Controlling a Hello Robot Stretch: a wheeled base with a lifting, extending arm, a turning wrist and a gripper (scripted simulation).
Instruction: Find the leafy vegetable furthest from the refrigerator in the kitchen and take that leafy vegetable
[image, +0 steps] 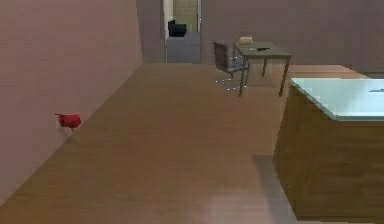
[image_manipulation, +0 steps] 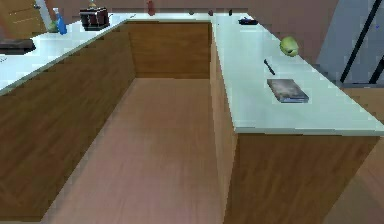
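Where green round thing (image_manipulation: 290, 44) sits on white counter (image_manipulation: 245, 100) — pincer state: cannot tell.

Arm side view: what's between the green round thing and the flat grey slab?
A thin dark item, on the white countertop between the green round thing and the flat grey slab; arm side view shows it.
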